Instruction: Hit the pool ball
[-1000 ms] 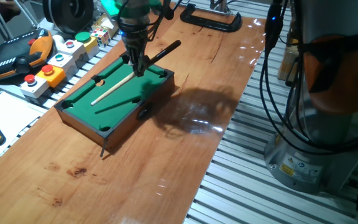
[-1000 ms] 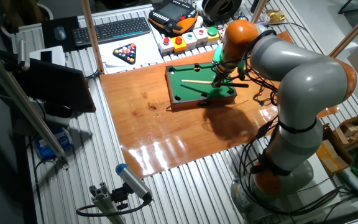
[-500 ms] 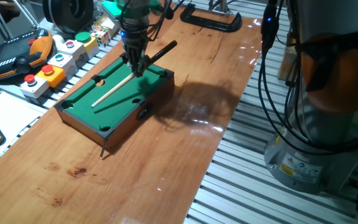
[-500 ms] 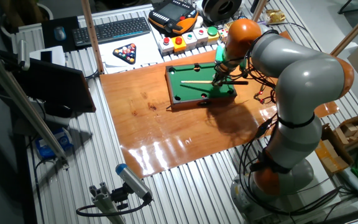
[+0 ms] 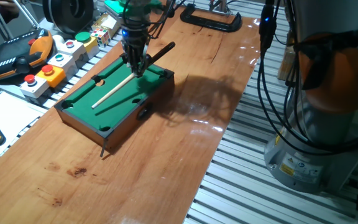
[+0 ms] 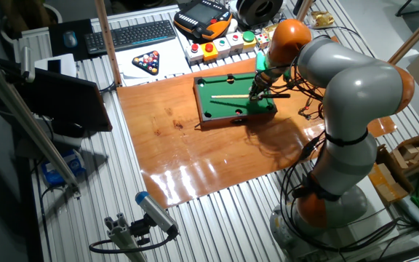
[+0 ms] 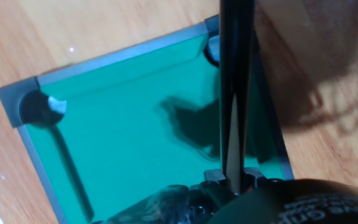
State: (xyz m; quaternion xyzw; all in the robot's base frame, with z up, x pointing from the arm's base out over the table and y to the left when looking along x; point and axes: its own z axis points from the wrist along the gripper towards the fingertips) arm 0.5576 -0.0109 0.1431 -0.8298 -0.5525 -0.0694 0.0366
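Observation:
A small pool table (image 5: 79, 107) with green felt and a wooden frame lies on the wooden board; it also shows in the other fixed view (image 6: 208, 105). My gripper (image 5: 135, 64) stands over its right end, shut on a cue (image 5: 112, 91) with a pale shaft and a black butt. The cue is held just above the felt, its tip toward the left end. In the hand view the cue (image 7: 234, 74) runs up over a corner. A small pale ball-like spot (image 7: 56, 106) sits at a corner pocket; I cannot tell if it is the pool ball.
Button boxes (image 5: 48, 67) and an orange-black pendant (image 5: 17, 53) sit left of the table. A rack of coloured balls (image 6: 148, 61) lies on paper beside a keyboard (image 6: 131, 34). A black clamp (image 5: 210, 22) is at the board's far end.
The gripper and cue have shifted slightly toward the table's left end. The arm's elbow has swung a little to the right in the other fixed view.

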